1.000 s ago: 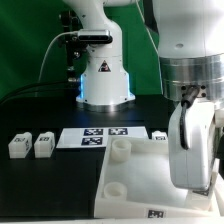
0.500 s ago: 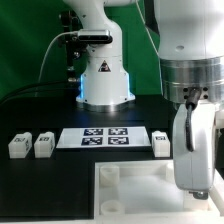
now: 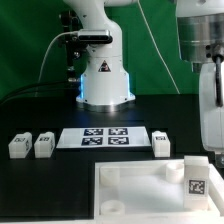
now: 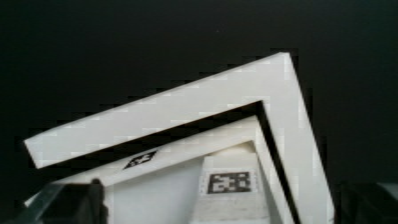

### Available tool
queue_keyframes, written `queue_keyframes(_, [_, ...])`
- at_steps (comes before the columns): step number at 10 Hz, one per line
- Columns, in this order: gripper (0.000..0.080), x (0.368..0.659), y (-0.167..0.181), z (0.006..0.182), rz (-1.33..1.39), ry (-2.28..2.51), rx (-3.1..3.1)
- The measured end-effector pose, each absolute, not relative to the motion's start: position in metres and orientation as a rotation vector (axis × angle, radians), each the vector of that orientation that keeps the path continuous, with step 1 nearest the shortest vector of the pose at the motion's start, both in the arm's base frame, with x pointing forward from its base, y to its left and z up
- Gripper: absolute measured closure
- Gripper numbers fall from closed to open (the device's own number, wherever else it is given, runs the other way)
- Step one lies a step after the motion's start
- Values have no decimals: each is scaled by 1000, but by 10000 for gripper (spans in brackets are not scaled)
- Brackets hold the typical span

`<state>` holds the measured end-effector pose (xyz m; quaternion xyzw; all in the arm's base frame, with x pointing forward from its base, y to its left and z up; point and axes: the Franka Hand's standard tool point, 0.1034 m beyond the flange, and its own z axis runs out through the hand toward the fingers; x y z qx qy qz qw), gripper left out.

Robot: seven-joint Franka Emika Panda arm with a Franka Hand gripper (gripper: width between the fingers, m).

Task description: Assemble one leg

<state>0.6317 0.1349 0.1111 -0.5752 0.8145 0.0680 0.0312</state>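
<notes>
Standing at the near corner of the wide flat white square panel (image 3: pixel 140 180) is a small white plastic block-like leg (image 3: pixel 196 176), its black-and-white square tag facing the camera, toward the exterior view's right. Three more little white tagged blocks of the same kind are sitting on the black bench (image 3: pixel 50 175): two side by side (image 3: pixel 18 145) (image 3: pixel 43 145) at the exterior view's left, and a third (image 3: pixel 161 142) just beyond the panel's far edge, right of the thin flat marker board (image 3: pixel 105 136) lying in front of the white robot base (image 3: pixel 104 80).

The white arm is hanging high along the exterior view's right edge, well above the standing leg. Its hand is running out of that picture, so I cannot tell from there whether it is spread or pressed together. In the wrist view only two dark fingertips are showing, one at each lower corner, which is not settling the matter either. That view is looking down on the panel's (image 4: pixel 196 110) white rim and on a tagged block (image 4: pixel 228 180) standing inside its corner.
</notes>
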Motion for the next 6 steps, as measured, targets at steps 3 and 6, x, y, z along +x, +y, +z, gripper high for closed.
queue_keyframes(3, [150, 631, 135, 110, 210, 2511, -1773])
queue_keyframes(6, [150, 631, 135, 109, 211, 2512, -1774])
